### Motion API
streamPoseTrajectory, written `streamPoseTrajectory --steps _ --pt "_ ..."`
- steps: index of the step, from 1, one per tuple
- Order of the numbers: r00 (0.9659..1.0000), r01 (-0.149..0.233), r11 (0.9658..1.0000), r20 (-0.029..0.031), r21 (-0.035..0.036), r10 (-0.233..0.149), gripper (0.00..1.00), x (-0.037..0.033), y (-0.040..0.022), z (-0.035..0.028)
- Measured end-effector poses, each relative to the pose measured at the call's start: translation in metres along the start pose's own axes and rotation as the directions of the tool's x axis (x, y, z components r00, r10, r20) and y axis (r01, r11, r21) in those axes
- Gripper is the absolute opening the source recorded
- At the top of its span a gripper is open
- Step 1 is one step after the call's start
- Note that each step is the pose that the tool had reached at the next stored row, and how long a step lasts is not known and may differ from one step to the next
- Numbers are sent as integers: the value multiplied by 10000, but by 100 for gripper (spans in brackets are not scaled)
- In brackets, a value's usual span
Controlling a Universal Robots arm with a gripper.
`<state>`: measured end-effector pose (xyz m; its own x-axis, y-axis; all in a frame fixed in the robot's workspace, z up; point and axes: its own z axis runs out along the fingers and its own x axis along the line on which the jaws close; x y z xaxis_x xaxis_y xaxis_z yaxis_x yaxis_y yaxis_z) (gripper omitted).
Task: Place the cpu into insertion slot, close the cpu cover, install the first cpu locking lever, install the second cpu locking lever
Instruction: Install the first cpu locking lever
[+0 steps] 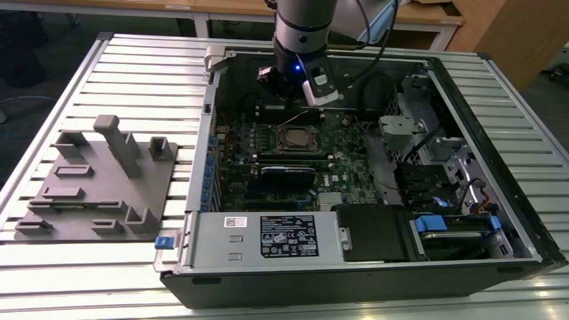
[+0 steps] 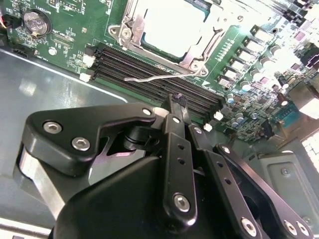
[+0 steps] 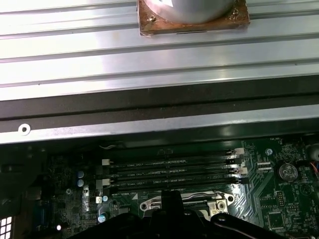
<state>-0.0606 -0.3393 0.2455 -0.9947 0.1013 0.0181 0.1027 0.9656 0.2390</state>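
Beside the seated cpu (image 2: 172, 25), the gripper (image 2: 177, 99) hovers over memory slots (image 2: 149, 67).

Loses the cpu (image 2: 172, 27) to glare and the edge in the second wrist view. Hides the middle of the insertion slot (image 3: 219, 201) behind the gripper (image 3: 172, 199) in the first wrist view (itself cut off). Cannot judge the cpu cover (image 1: 300, 139) in the exterior view: too small.

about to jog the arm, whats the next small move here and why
Probably ease the gripper toward the loose locking lever. The cpu cover looks closed over the cpu, but that wire arm lies unlatched across the memory slots, just beyond the gripper.
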Motion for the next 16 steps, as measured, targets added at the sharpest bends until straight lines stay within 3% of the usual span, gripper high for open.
streamPoseTrajectory --steps 16 --pt "10000 -1 10000 0 1 1 10 -15 7 19"
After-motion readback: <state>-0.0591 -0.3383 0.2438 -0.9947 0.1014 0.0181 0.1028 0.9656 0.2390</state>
